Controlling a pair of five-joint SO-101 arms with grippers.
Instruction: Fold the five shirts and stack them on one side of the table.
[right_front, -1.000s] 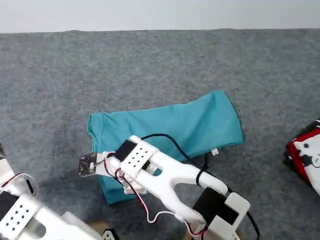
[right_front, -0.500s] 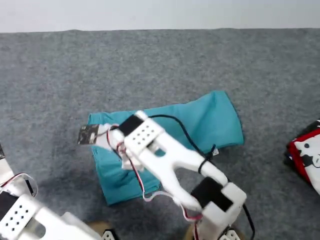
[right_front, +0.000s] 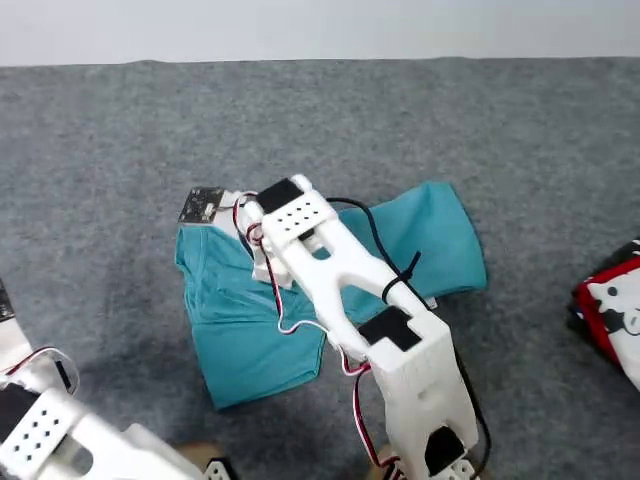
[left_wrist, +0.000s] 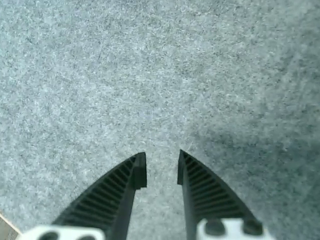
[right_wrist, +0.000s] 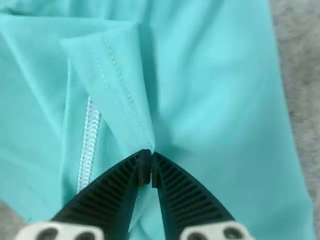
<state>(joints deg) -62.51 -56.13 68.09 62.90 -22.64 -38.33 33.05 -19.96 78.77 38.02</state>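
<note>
From above I count two shirts on the grey mat (right_front: 100, 150) and my two arms. One teal shirt (right_front: 430, 250) lies rumpled under my right arm (right_front: 340, 290). That arm stretches across it from my base, and its wrist sits over the shirt's far corner, on the side toward my left arm (right_front: 40, 430). The cloth nearest the wrist is bunched into creases, while the part on the arm's outer side lies smoother. One red shirt (right_front: 610, 315), with white and black on it, lies at the mat's edge on the outer side of my right arm, well apart from the teal one and partly cut off. My left arm sits low beside my right, off both shirts.

At my left wrist, my left gripper (left_wrist: 161, 167) hangs released over bare mat. Its two ribbed fingers stand a little apart, with a narrow gap at the tips and nothing between them. Shadow darkens the mat to one side of them.

At my right wrist, my right gripper (right_wrist: 151, 164) is clenched on the teal shirt. Its two ribbed fingers meet at the tips on one raised fold of cloth. A double-stitched hem runs away from the tips along that fold, and one strip of paler ribbed stitching lies just beside it. Teal cloth spreads all around the fingers, with a sliver of mat beyond its edge.
</note>
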